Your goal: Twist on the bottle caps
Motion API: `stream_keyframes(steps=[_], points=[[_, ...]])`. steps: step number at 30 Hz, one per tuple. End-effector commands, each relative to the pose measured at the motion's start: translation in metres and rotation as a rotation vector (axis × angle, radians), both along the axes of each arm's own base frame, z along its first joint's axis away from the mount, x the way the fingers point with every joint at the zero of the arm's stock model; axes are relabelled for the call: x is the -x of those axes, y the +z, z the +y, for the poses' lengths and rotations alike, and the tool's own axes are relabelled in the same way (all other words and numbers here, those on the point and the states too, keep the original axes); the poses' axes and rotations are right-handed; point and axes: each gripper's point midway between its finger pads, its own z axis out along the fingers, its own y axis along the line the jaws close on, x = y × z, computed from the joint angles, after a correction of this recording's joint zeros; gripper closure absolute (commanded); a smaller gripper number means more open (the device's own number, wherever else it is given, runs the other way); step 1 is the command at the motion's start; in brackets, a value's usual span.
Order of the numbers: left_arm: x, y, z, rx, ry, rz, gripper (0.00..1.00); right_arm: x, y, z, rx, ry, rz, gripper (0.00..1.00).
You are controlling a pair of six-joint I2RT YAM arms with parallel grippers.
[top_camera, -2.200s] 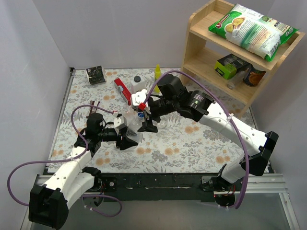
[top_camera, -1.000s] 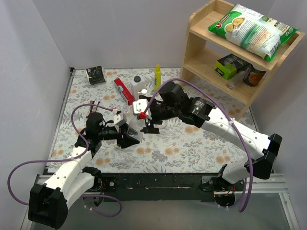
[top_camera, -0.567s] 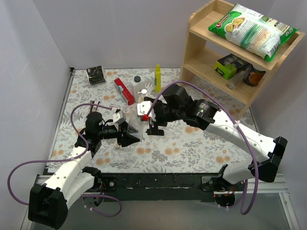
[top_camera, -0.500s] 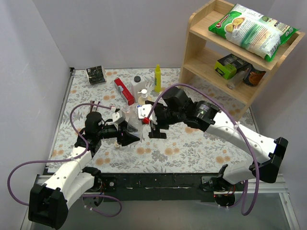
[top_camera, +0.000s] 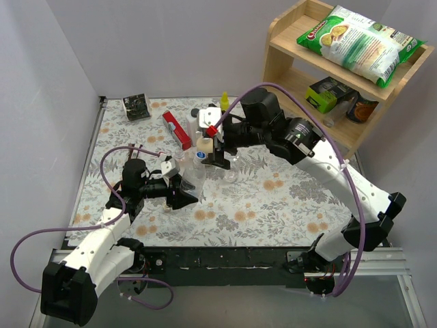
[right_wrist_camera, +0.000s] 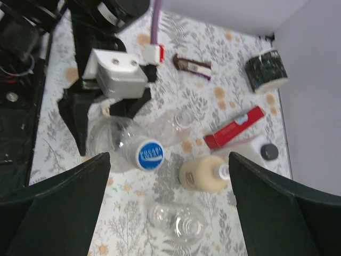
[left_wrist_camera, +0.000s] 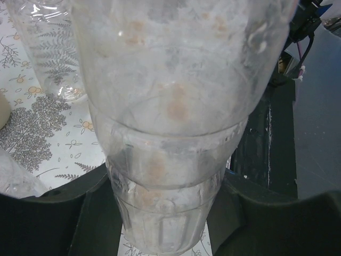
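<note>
My left gripper is shut on a clear bottle and holds it upright. The bottle fills the left wrist view between the black fingers. A blue cap sits on its neck, also seen from above. My right gripper is open and empty, above and just behind that bottle; in its own view the cap lies between the spread fingers. Two more clear bottles stand uncapped, one beside the held one, one nearer. No other blue caps show.
A beige pump bottle, a red box and a white bottle with a black lid stand close behind. A slim yellow bottle is at the back. A wooden shelf stands at the far right.
My right gripper has lifted off the bottle top and drawn back toward the far side, open. The blue cap stays on the bottle. The left gripper holds the bottle in place.
</note>
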Motion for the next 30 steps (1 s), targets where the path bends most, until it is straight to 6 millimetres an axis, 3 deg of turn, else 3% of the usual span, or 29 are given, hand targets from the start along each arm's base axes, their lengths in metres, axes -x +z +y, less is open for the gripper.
stream_keyframes(steps=[1, 3, 10, 16, 20, 30], points=[[-0.003, 0.016, -0.002, 0.004, -0.035, -0.045, 1.00, 0.022, -0.003, 0.029, -0.054, 0.162, 0.084, 0.02], [-0.004, 0.018, -0.002, 0.004, -0.036, -0.046, 1.00, 0.028, -0.019, 0.035, -0.031, 0.193, 0.120, 0.02], [-0.004, 0.021, -0.003, 0.008, -0.040, -0.053, 1.00, 0.040, -0.043, 0.035, 0.010, 0.200, 0.123, 0.02], [-0.008, 0.021, -0.004, 0.015, -0.029, -0.010, 1.00, 0.039, -0.048, 0.027, 0.027, 0.167, 0.095, 0.02], [-0.010, 0.026, -0.006, 0.037, -0.017, 0.009, 1.00, 0.042, -0.066, 0.018, 0.071, 0.145, 0.104, 0.02], [-0.014, 0.032, -0.007, 0.068, 0.012, 0.003, 1.00, 0.044, -0.089, -0.004, 0.137, 0.091, 0.097, 0.02]])
